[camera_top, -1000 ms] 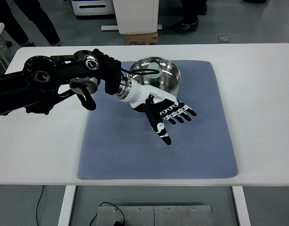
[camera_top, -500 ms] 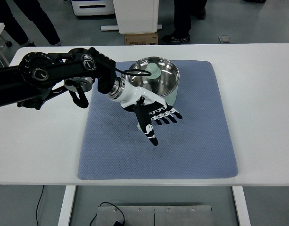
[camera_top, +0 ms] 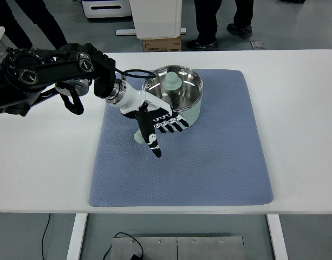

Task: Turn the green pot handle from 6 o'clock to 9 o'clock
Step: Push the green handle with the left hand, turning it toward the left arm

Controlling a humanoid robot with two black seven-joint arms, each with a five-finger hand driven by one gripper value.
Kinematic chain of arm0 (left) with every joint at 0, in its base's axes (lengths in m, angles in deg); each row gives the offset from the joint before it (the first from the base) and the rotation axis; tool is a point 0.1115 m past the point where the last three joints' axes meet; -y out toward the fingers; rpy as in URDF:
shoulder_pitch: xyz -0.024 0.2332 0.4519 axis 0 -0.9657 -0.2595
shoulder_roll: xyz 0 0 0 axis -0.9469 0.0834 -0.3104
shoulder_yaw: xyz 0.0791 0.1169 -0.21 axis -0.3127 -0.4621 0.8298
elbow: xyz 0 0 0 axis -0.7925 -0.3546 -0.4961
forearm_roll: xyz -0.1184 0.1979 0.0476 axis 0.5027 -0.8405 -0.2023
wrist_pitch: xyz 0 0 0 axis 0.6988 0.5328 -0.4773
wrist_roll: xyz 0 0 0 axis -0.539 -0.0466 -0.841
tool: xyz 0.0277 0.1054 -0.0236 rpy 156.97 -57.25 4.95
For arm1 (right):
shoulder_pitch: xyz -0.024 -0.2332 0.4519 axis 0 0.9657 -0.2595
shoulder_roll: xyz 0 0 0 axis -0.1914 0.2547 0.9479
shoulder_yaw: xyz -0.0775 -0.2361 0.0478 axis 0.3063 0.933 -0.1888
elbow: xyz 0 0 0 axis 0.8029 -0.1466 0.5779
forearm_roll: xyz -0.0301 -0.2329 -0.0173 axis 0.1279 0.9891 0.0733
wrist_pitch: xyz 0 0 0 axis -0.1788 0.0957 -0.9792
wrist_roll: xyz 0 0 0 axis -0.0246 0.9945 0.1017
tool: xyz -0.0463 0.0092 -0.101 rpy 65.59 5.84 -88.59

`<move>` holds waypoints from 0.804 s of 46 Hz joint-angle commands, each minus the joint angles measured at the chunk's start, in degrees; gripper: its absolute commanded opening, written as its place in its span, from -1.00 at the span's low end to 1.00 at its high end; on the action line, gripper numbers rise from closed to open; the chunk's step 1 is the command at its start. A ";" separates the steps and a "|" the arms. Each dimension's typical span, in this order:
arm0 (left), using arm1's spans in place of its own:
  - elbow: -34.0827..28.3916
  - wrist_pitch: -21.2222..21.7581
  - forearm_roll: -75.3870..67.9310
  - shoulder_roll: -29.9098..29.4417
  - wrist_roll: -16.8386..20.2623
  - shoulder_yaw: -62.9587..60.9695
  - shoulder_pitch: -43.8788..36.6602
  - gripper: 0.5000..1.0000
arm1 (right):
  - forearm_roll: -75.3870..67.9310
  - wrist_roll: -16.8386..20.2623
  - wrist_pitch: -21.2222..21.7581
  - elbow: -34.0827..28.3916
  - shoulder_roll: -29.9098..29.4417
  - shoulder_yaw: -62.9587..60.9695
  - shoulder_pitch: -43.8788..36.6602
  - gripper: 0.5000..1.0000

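Since a second ago our left arm has pulled back toward the left edge, and the left hand [camera_top: 155,125] has slid from the open mat in front of the pot to the pot's near-left side. People's legs at the far edge have shuffled along too.

Going left to right: we've got the black left arm [camera_top: 46,73] coming in from 9 o'clock across the white table [camera_top: 46,162], a black cable looping off the wrist toward the pot rim. Next comes the hand, white palm with black fingers [camera_top: 174,124] spread and pretty flat, not gripping anything. The thumb points down toward 6 o'clock, and the other fingers lie across the pot's front wall, touching or nearly so; we can't tell which.

Peeking out under the hand is the green pot handle [camera_top: 138,137], sticking out at roughly 7 o'clock from the pot body.

Then the green pot [camera_top: 183,104] itself, shiny steel on top with a pale green outside, sits at the far-middle part of the blue mat [camera_top: 209,168]. A pale green knob sits near the middle of its top, probably the lid's, hard to say.

Right arm isn't showing anywhere.
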 commanded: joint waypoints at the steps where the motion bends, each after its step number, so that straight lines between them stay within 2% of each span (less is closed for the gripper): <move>1: 0.03 0.00 0.02 -0.39 0.03 -0.02 0.02 1.00 | 0.00 0.00 0.02 0.00 0.00 0.00 0.00 1.00; 11: 2.40 0.00 0.02 -2.94 0.03 -0.02 0.45 1.00 | 0.00 0.00 0.02 0.00 0.00 0.00 0.00 1.00; 37: 2.84 0.00 -0.69 -9.71 0.03 -0.02 -0.68 1.00 | 0.00 0.00 0.02 0.00 0.00 0.00 0.00 1.00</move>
